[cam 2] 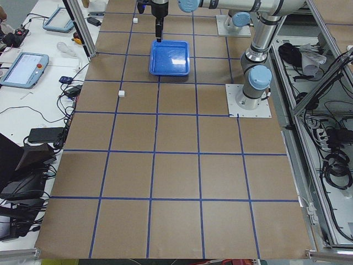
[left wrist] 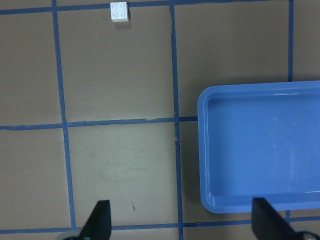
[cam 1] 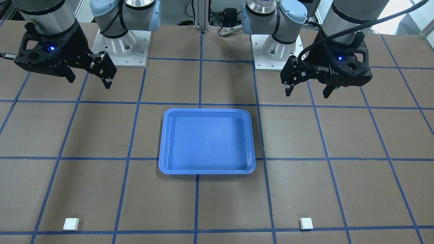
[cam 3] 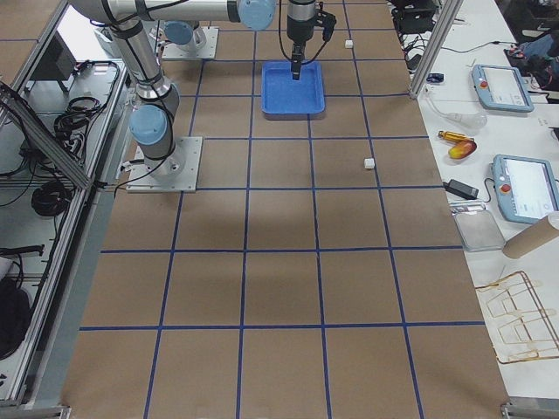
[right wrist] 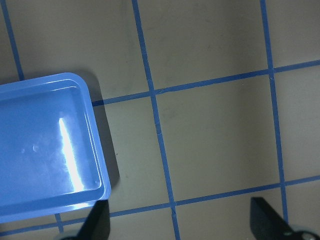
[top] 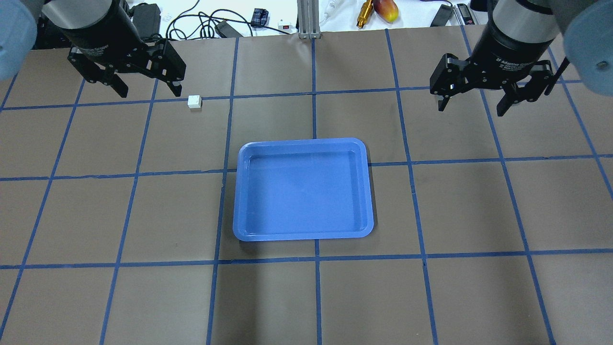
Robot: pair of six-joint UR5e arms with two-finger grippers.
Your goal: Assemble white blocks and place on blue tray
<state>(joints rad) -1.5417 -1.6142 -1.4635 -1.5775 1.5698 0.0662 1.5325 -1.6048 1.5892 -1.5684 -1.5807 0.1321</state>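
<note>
Two white blocks (cam 1: 71,223) (cam 1: 306,223), studs up

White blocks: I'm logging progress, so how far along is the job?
Done: nothing; the blue tray is empty. In hand: nothing; left claw and right claw hang open, empty. To do: one white block and the other white block lie apart, unjoined, outside the tray.

We find the tray (cam 1: 163,145) at the middle of the bench (cam 1: 101,135). Beyond it, away from the robot, the left block (cam 1: 306,223) and the right block (cam 1: 71,223) lie well apart, one to either side.
</note>
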